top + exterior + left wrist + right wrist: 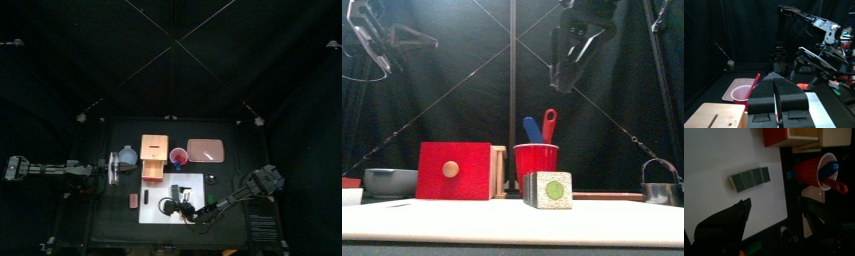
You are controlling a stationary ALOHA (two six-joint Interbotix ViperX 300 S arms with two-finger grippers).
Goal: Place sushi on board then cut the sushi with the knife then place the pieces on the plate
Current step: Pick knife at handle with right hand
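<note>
The dark green sushi roll (749, 179) lies whole on the white cutting board (724, 158); in the front view it shows end-on (547, 189). Behind it stands the red cup (536, 160) holding the blue knife (532, 128) and the red knife (549, 122). My right gripper (774, 220) hangs open high above the board (572, 50), with the roll ahead of its jaws and nothing between them. The left gripper (777, 87) is shut and empty, raised at the table's left (114, 170). The pink plate (205, 150) lies at the back right.
A wooden box with a red drawer front (456, 170) stands left of the cup. The blue-grey bowl (389, 180) sits further left. A metal pail (660, 190) stands at the right. A small red toy (131, 199) lies left of the board.
</note>
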